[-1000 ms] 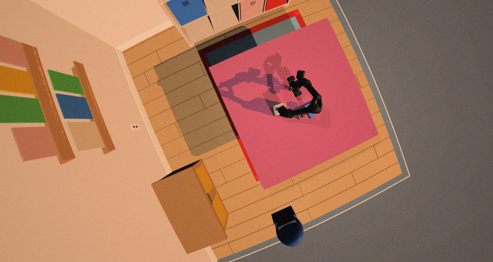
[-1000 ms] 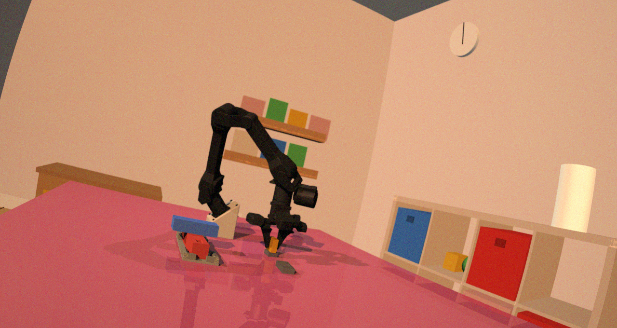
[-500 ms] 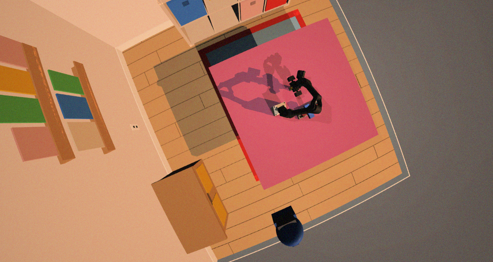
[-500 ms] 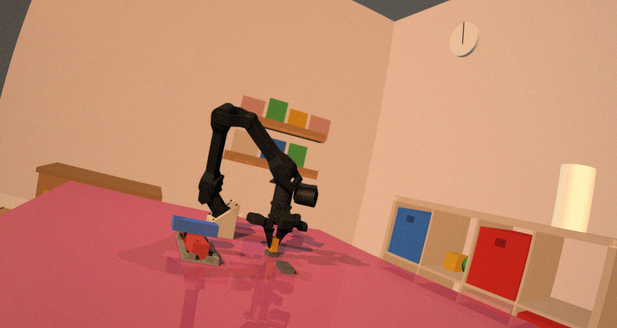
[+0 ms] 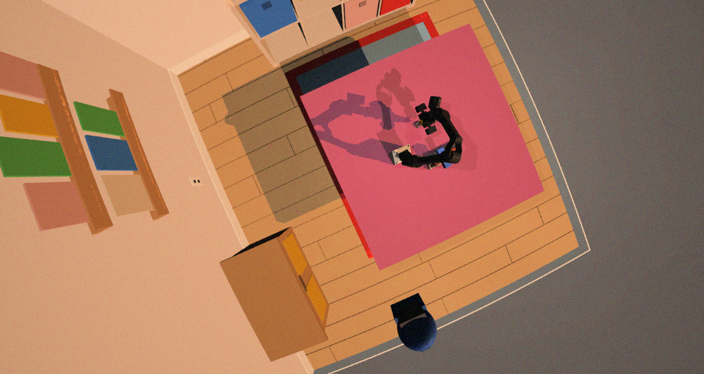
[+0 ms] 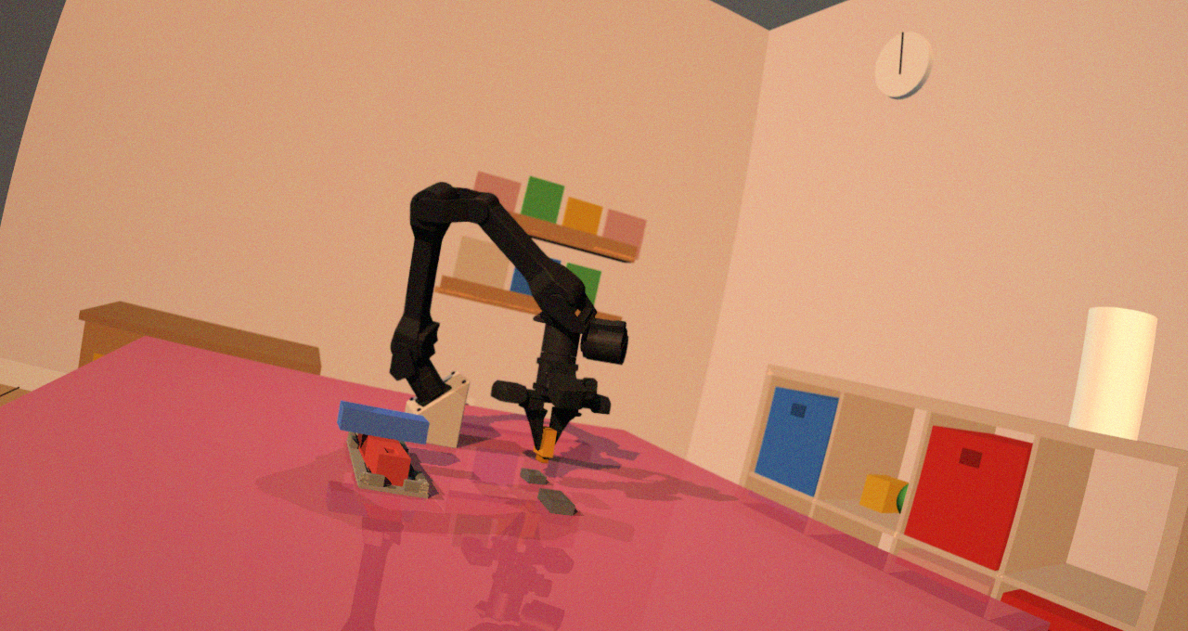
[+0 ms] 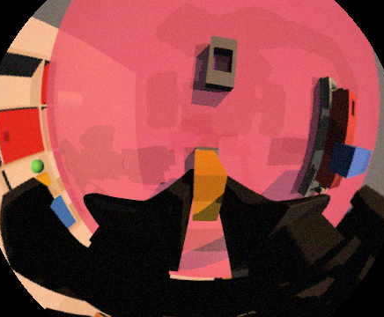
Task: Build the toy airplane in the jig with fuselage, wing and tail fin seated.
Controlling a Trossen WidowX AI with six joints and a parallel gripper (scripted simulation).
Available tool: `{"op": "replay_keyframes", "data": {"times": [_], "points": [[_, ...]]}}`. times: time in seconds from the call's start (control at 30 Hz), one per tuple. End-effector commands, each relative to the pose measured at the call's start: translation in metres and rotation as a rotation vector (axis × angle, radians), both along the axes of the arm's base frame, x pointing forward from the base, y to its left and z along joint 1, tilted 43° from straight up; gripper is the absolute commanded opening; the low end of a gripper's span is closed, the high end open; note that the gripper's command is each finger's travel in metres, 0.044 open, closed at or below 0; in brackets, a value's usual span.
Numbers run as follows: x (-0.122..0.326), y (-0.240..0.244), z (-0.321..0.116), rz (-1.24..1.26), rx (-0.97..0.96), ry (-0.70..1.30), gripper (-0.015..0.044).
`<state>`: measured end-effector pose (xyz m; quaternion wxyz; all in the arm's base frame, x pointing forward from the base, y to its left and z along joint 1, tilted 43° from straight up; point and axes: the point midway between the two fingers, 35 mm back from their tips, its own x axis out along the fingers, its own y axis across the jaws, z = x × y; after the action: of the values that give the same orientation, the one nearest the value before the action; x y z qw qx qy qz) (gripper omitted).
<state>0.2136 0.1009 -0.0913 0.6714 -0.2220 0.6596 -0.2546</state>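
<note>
My gripper (image 6: 546, 440) (image 7: 204, 173) is shut on the orange tail fin (image 6: 545, 447) (image 7: 207, 189), which it holds upright just above its small grey holder (image 6: 533, 476) (image 7: 206, 149). The red fuselage (image 6: 387, 459) (image 7: 351, 121) lies in the grey jig cradle (image 6: 419, 487) (image 7: 321, 115). The blue wing (image 6: 381, 422) (image 7: 362, 160) (image 5: 446, 164) lies across the top of the fuselage. Its tab is hidden. A dark open slot shows on the fuselage in the wrist view, away from the wing. The fin's lower end is partly hidden in the wrist view.
A second grey holder (image 6: 556, 501) (image 7: 232, 79) with an empty opening stands near the fin's holder. The arm's pale base (image 5: 396, 155) (image 6: 448, 416) is beside the jig. Everything stands on the pink table top (image 5: 443, 214) (image 6: 207, 527).
</note>
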Motion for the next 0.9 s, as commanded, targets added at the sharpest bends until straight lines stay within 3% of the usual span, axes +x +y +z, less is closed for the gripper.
{"op": "replay_keyframes", "data": {"times": [0.0,0.87], "points": [[0.001,0.011,0.009,-0.002,0.005,0.003,0.0],[-0.009,0.058,0.074,-0.028,-0.03,0.046,0.0]]}}
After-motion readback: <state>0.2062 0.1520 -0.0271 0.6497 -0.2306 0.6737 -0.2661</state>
